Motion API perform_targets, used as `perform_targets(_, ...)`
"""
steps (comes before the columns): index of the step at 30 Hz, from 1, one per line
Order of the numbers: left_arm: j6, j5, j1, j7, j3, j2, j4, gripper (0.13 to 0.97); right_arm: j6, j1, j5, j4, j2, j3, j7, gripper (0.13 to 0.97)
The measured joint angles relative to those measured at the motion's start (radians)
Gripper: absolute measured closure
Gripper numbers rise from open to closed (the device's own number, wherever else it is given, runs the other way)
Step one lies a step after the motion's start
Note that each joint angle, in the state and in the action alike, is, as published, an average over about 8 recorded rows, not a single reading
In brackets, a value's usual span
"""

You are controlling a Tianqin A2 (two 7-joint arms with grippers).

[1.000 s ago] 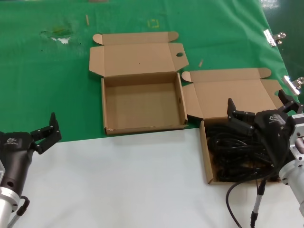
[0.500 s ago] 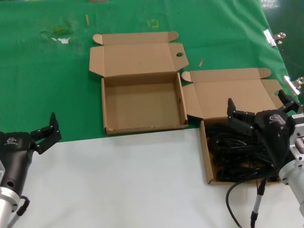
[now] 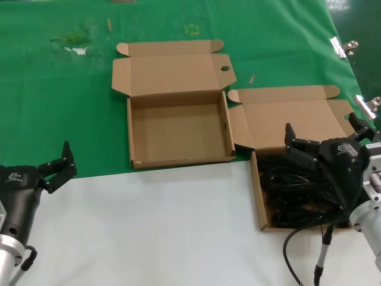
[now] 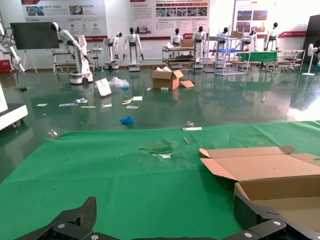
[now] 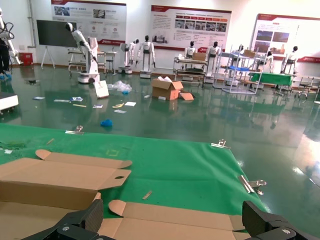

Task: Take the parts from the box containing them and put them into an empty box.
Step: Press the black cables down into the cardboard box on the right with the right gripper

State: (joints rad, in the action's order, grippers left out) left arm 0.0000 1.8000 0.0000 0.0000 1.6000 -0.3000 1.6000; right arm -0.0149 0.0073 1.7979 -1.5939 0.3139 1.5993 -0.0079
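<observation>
So the parts (image 3: 297, 193) are a tangle of black coiled power cables sitting in the box containing them (image 3: 257, 196), which is down at the right end of the tabletop where the green cloth meets the white sheet. They look rubbery and floppy, probably light-ish but grippy, and I'd guess one bundle will drag its neighbours along if you snag a loose loop. Best bet is pinching across the middle of one coil, not a plug end. The right gripper (image 3: 324, 143) hangs right over that box with its fingers spread wide, nothing in them. The left gripper (image 3: 58, 167) is parked near the left edge, also spread and empty. The empty box (image 3: 178, 128) sits just beside the full one, further back on the green. Only the head view shows the cables at all; the right wrist view just catches the box lids (image 5: 60, 177) and fingertips (image 5: 262, 217), and the left wrist view sees the empty box's lid (image 4: 260, 165) plus the hall behind.
</observation>
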Motion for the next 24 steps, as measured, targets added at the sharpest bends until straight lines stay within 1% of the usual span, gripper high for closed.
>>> perform_targets(10,0.000,0.000,0.000,0.000,0.000,0.000,0.000,0.141,0.000,0.000,0.000,0.000,0.000,0.000,0.000,0.129)
perform_targets(18,0.000,0.000,0.000,0.000,0.000,0.000,0.000,0.211,0.000,0.000,0.000,0.000,0.000,0.000,0.000,0.129)
perform_targets(22,0.000,0.000,0.000,0.000,0.000,0.000,0.000,0.211,0.000,0.000,0.000,0.000,0.000,0.000,0.000,0.129)
perform_targets(24,0.000,0.000,0.000,0.000,0.000,0.000,0.000,0.245,0.000,0.000,0.000,0.000,0.000,0.000,0.000,0.129)
